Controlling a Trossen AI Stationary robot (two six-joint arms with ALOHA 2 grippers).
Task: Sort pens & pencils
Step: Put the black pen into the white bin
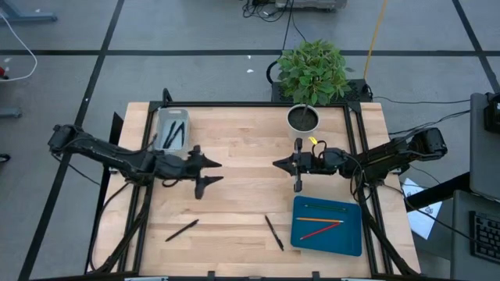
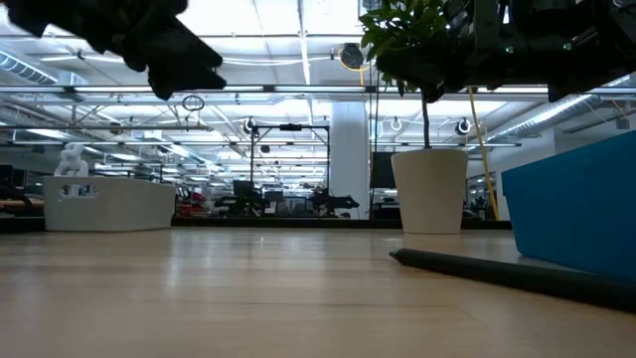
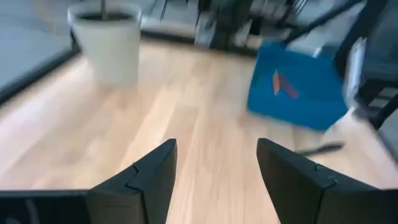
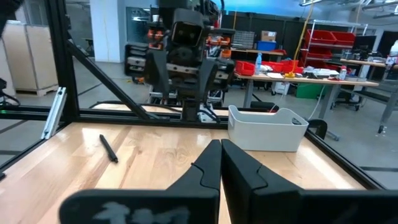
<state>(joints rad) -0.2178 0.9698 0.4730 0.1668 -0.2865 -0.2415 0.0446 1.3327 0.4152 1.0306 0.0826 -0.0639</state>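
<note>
The left gripper (image 1: 209, 172) is hovering partly open and empty right of the white bin (image 1: 171, 129) holding pens (image 1: 176, 133); the right gripper (image 1: 278, 164) is waiting closed, empty. Pencils (image 1: 320, 226) are lying in the blue tray (image 1: 328, 242); two more pens (image 1: 273, 232) are lying on the table's near side

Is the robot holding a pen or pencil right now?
No, nothing is held. The left gripper is open over bare table, and the right gripper is shut with nothing between its fingers.
</note>
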